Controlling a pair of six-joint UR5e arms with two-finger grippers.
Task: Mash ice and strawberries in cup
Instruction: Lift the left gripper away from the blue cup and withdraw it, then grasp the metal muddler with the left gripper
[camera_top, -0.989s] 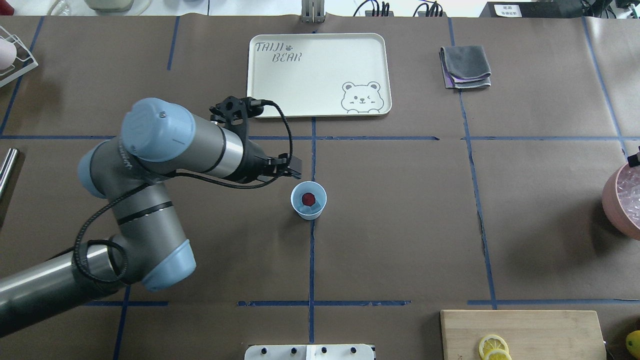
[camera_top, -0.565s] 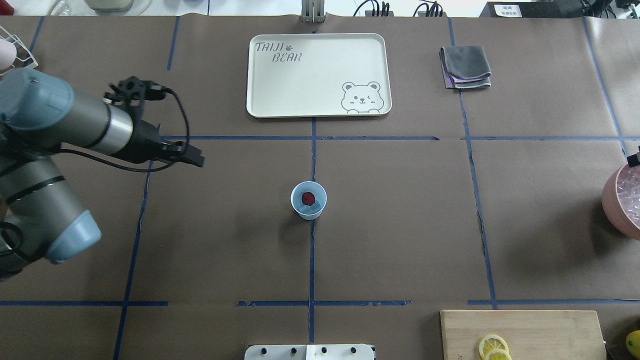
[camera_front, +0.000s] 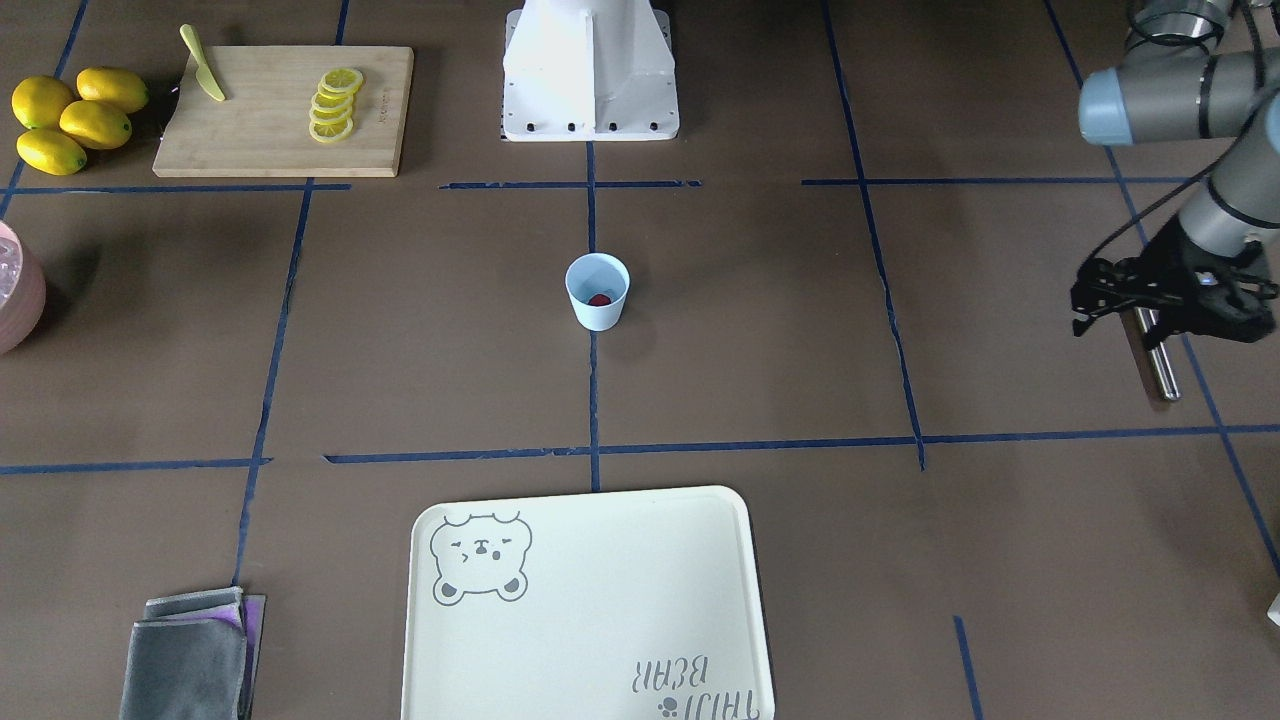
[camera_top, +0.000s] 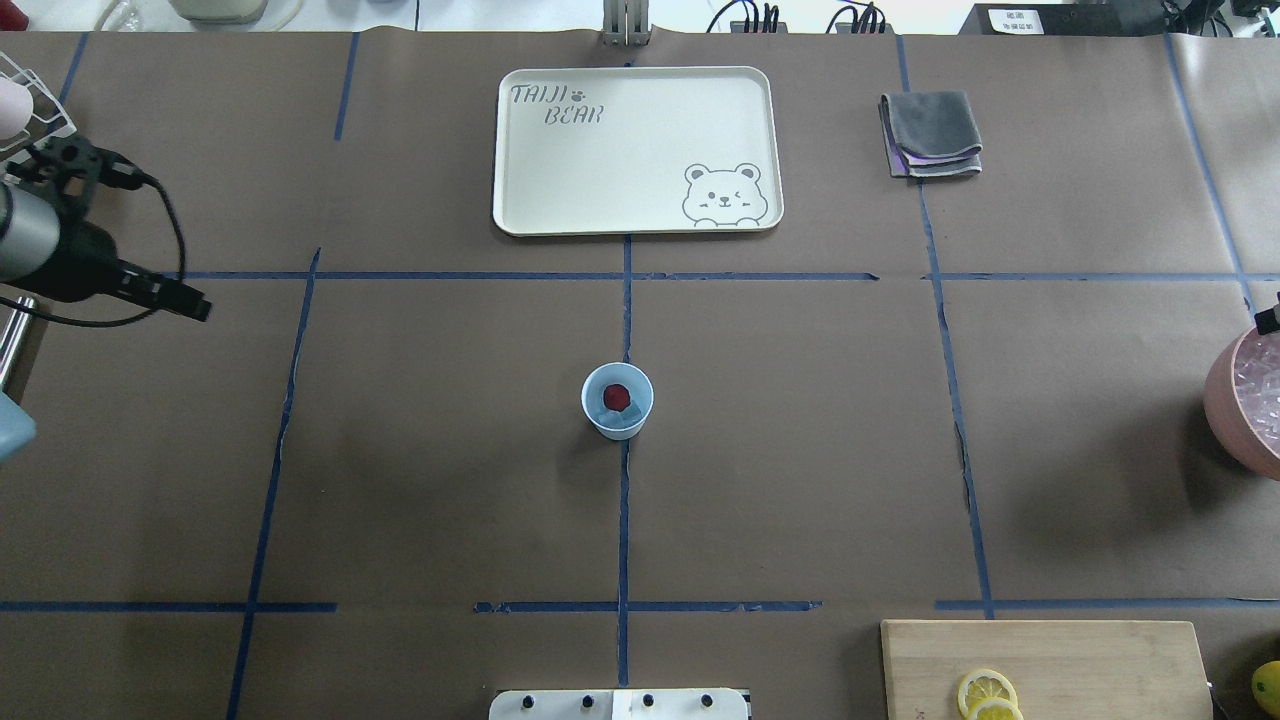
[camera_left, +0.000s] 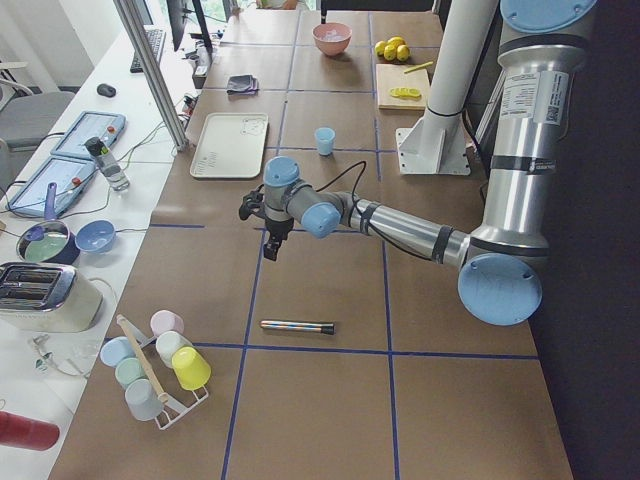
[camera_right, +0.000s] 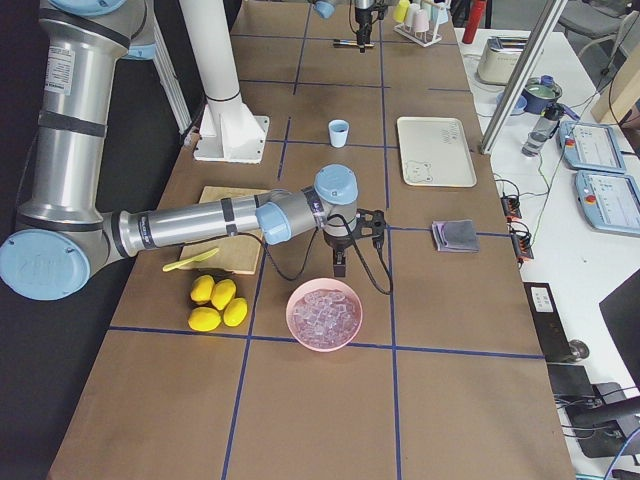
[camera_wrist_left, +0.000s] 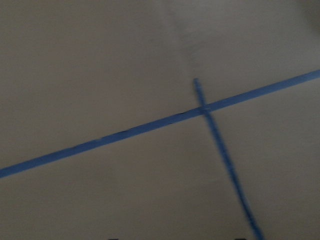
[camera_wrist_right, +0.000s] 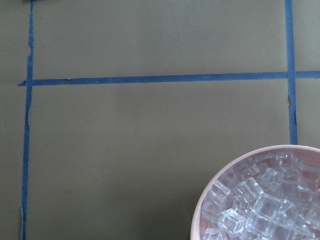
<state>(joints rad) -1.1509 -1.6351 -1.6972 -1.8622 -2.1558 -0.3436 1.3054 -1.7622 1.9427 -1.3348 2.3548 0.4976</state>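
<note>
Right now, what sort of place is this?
Probably a robotics lab staged for drink making: a table gridded with blue tape, control tablets on a side desk, lemon slices, a bowl of ice.

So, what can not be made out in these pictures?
- Cup contents besides the strawberry: too small, overhead view.
- Left gripper: dark, jaws unreadable overhead; its wrist view is blurred.
- Right gripper: exterior right view only, too small.
- Pink bowl: cut off by overhead view's edge.

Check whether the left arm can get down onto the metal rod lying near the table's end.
Probably yes. The left gripper hangs just short of the metal rod, which lies flat with nothing on or against it; the cup rack stands off to one side.
</note>
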